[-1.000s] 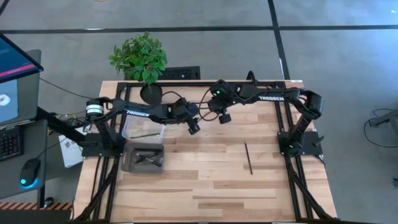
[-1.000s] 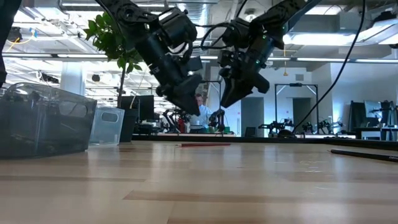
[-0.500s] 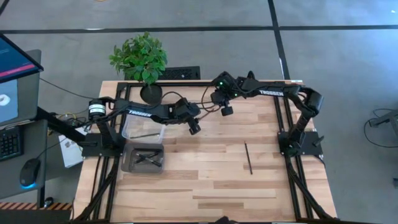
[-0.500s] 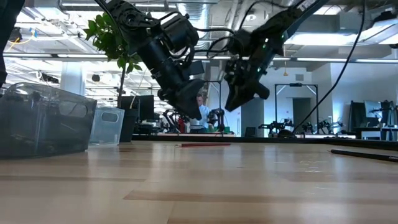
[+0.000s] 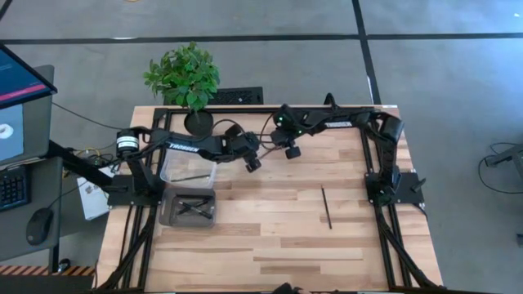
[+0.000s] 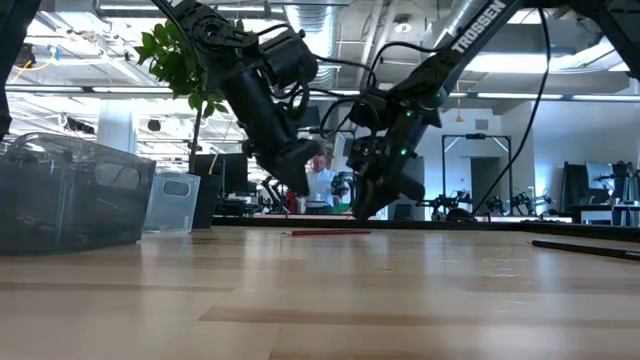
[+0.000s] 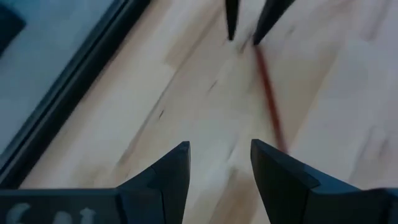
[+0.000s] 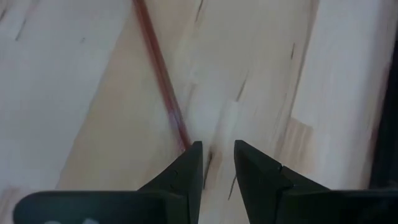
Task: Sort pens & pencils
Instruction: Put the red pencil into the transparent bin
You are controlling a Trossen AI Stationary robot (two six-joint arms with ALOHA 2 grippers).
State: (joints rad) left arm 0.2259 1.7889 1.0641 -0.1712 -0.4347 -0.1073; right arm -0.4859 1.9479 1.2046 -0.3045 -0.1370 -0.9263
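A red pencil lies flat on the wooden table between my two grippers. My right gripper hangs low over one end of it, open by a narrow gap with nothing between the fingers; that end lies just beside one fingertip. My left gripper hovers open over the pencil's other end, tilted down. A black pen rests alone on the table's right half. More pens lie in the clear bin and the grey tray. My right gripper comes at the red pencil's end slanting down from above. One fingertip stands right at that end, but I cannot tell whether it touches. The pencil lies flat on the table.
A potted plant stands at the far left corner behind the bins. The near third of the table is bare wood. A person stands in the room beyond the far edge in the low view.
My right gripper has come down toward the table and a little toward its left edge, ending close over the red pencil's end. The pencil has stayed where it was.
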